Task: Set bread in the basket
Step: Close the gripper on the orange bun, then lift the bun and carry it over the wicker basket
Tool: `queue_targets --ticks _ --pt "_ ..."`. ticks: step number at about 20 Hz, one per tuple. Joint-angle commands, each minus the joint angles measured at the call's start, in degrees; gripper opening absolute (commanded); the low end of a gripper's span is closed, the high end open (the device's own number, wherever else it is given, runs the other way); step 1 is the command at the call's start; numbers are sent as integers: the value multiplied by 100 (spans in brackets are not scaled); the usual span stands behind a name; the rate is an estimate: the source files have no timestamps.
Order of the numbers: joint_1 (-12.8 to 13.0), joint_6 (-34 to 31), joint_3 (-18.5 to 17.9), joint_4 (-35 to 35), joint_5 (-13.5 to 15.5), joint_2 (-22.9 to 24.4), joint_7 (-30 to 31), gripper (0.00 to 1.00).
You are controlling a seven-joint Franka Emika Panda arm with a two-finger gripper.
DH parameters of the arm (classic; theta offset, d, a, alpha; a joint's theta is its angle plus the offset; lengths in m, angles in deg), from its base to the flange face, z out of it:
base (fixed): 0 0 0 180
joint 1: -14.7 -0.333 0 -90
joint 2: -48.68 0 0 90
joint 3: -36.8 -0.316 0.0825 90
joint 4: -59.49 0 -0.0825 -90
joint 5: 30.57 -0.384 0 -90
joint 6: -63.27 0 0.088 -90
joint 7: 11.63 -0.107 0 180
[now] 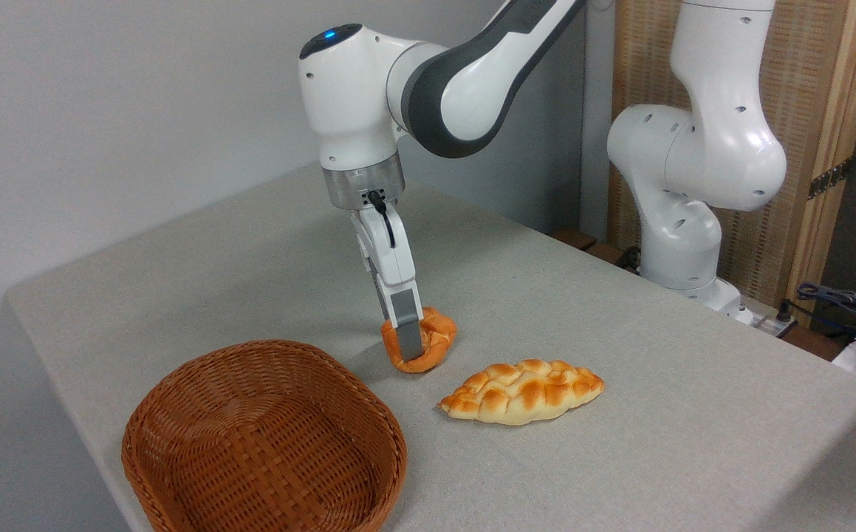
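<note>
- A plain grey wall (103,111) is seen behind the scene, with a slatted wooden panel (819,111) at the right rear.
- A table (656,443), draped in a pale grey-beige cloth, is shown filling most of the frame; its cloth is smooth and lightly speckled.
- The white Panda arm (693,162) is mounted at the table's far right edge and is bent over the surface.
- A bundle of cables (848,303) is glimpsed at the far right, off the table.
- The basket (176,414), woven of reddish-brown wicker, is set at the near left corner and is seen empty.
- A braided loaf (524,391) is laid on the cloth to the right of the basket, apart from it.
- The gripper (413,347) is lowered onto the bread (439,336); one finger is pressed against the bun's near side, the other is hidden behind, but the bun is not clasped.
- The bread is pictured on the cloth, between basket and loaf, just behind them.
</note>
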Motion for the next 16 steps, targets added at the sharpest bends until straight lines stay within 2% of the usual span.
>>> queue_targets --ticks 1,4,6,10,12,16 --pt "-19 -61 -23 64 -197 -4 -176 40" --pt "-19 -122 -23 56 -268 -22 -176 28" --pt "-28 -140 -32 38 -382 -22 -176 28" --pt "-28 -149 -41 -154 -391 -22 -159 28" --pt "-37 -446 -67 -557 -400 -144 -167 28" --pt "-54 -1501 -260 -1945 -409 -653 -159 28"
